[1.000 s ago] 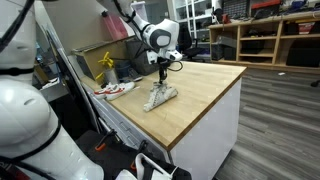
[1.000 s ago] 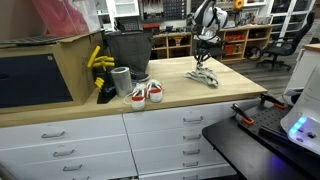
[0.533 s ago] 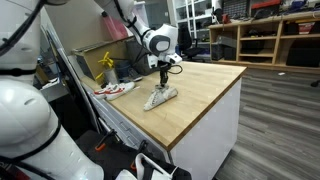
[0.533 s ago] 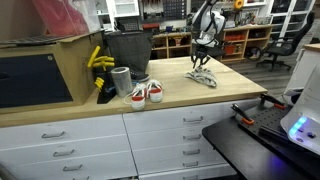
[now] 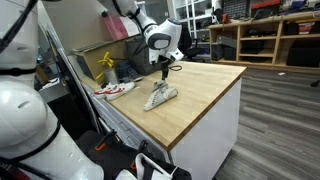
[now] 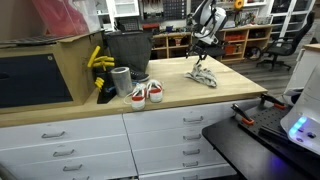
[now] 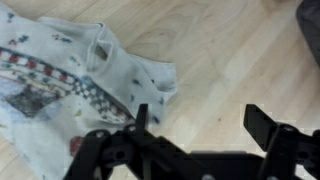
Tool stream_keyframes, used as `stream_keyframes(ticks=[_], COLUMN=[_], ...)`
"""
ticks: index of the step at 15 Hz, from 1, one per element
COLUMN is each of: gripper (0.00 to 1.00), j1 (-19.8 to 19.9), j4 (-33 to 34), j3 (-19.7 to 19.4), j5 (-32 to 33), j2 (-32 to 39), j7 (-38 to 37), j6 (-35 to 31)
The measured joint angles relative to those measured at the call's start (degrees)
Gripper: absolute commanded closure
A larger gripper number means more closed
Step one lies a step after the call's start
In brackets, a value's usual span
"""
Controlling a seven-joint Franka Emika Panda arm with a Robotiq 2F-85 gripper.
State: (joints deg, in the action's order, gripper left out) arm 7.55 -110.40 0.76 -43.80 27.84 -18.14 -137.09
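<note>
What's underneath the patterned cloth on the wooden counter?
The patterned cloth lies crumpled on the wooden countertop, and that wood shows beside it. Anything beneath its folds is covered. The open hand hangs above the cloth's edge.

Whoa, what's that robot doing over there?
A robot arm holds its gripper over a patterned cloth that lies crumpled on a wooden table. The jaws are wide open with nothing between them, so the cloth is not held. In an exterior view the gripper hangs just above the cloth. A pair of shoes sits farther along the table.
</note>
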Motion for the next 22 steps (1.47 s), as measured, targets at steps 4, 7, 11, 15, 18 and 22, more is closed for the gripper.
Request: stream_keyframes(ticks=[4, 7, 11, 15, 18, 22], gripper=[0.00, 0.00, 0.07, 0.39, 0.62, 0.93], j1=[3.3, 4.0, 3.7, 1.9, 0.7, -0.6], j4=[0.1, -0.2, -1.8, -4.1, -5.0, -5.0], j3=[0.8, -1.4, -4.5, -5.8, -6.0, -5.9], j5=[-13.2, -13.2, -5.5, 4.8, 10.3, 13.7], j2=[-4.2, -7.4, -9.4, -8.3, -6.2, -3.1], j7=[9.5, 11.3, 10.8, 7.2, 5.3, 3.5], j6=[0.9, 7.1, 15.2, 16.9, 16.5, 13.1])
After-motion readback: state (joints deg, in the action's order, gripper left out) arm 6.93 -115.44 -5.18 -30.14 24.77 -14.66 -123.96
